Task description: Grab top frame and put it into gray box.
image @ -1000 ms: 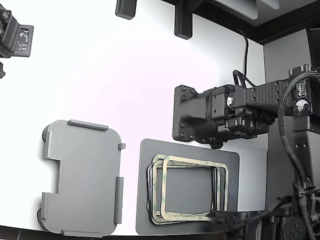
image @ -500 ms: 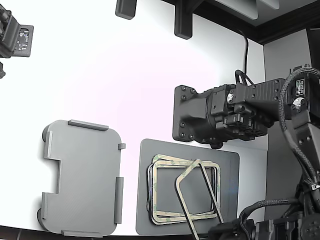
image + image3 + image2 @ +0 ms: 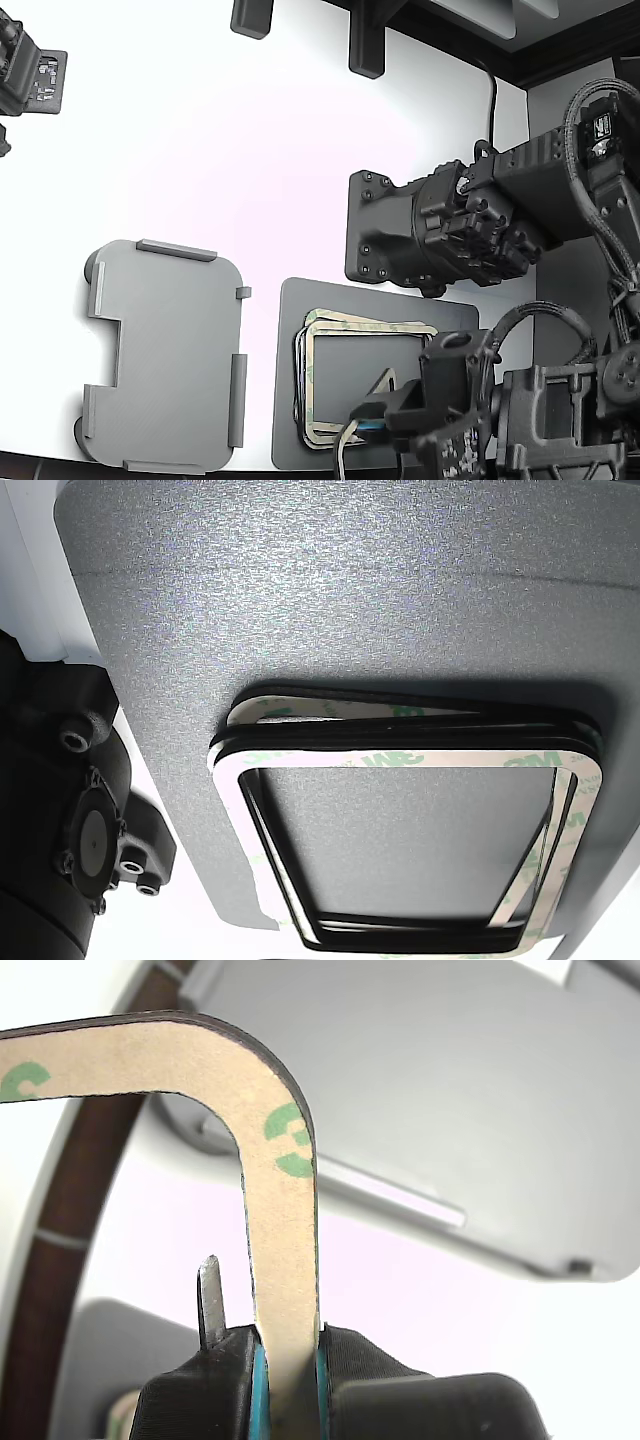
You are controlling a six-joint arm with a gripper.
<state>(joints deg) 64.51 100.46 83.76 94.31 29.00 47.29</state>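
My gripper (image 3: 287,1355) is shut on the top frame (image 3: 280,1160), a thin beige frame with green blotches, pinched on one side between blue-lined pads (image 3: 258,1380). In the exterior view the gripper (image 3: 372,418) hangs over the near right part of the dark mat (image 3: 290,400) and holds the frame nearly edge-on, so only a thin strip (image 3: 342,452) shows. The gray box (image 3: 165,355) lies empty to the exterior view's left of the mat. It also shows in the upper right of the wrist view (image 3: 450,1080).
Several more frames (image 3: 325,330), some black-edged, stay stacked on the mat; they also show in the other view (image 3: 400,765). A second arm with a black plate (image 3: 375,230) hovers just behind the mat. A black camera (image 3: 30,75) sits at the far left.
The top frame went from flat on the stack to tilted up, then lifted clear. My arm has risen into the exterior view at the lower right with the frame in its gripper.
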